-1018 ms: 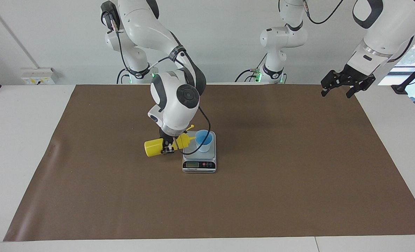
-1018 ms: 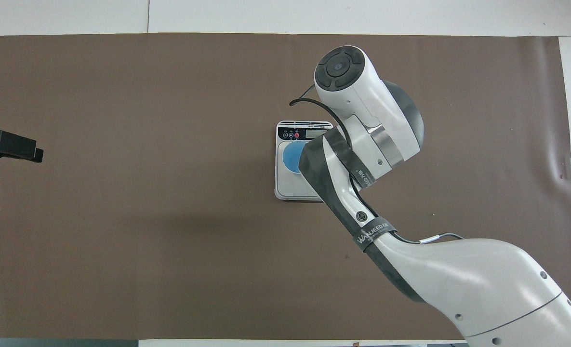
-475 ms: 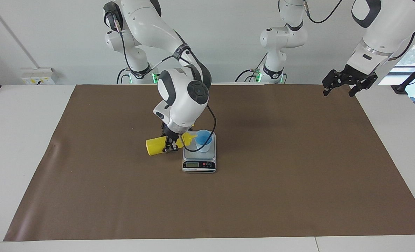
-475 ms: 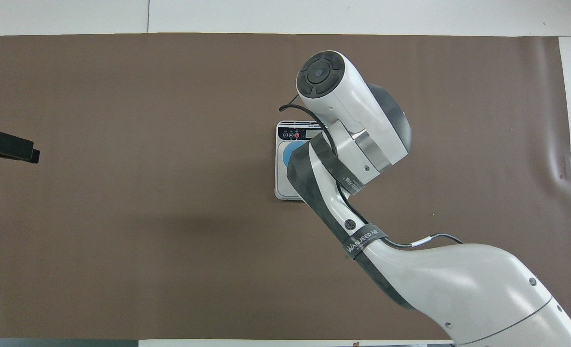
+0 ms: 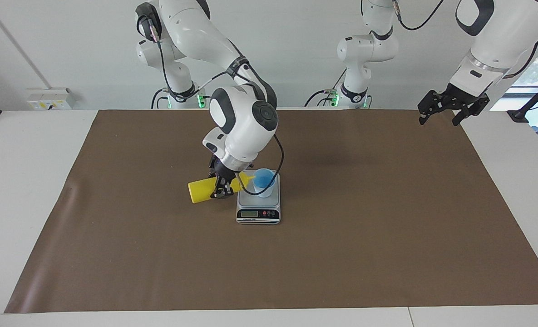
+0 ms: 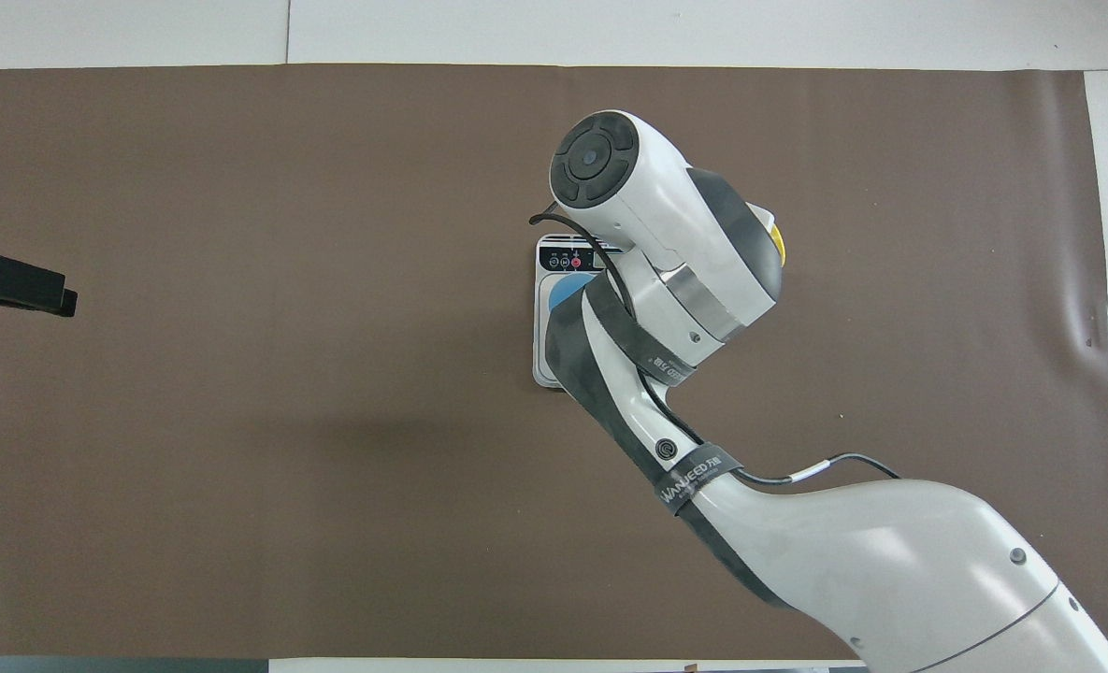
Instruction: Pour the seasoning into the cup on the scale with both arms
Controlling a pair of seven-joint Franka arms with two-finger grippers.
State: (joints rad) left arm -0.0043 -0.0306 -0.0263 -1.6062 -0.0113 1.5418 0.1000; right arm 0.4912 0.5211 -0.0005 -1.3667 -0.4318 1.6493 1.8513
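Note:
My right gripper [image 5: 221, 186] is shut on the seasoning, a yellow squeeze bottle [image 5: 200, 191]. It holds the bottle nearly level well above the mat, beside the scale, with the nozzle at the cup's rim. The light blue cup [image 5: 264, 180] stands upright on the silver scale [image 5: 258, 214]. In the overhead view my right arm hides the gripper. Only the bottle's base [image 6: 775, 238], a sliver of the cup [image 6: 563, 292] and the scale's button strip [image 6: 563, 257] show there. My left gripper [image 5: 437, 119] waits open and empty in the air over the middle of the mat's edge at the left arm's end [image 6: 11, 285].
A brown mat [image 5: 387, 236] covers most of the white table [image 5: 23, 181]. Two shorter white arms [image 5: 364, 50] stand at the back wall. A socket box [image 5: 48, 99] sits by the wall at the right arm's end.
My right arm's wrist has swung a little toward the scale. The bottle has turned a little, its base sinking while the nozzle stays at the cup's rim. The left gripper has barely moved.

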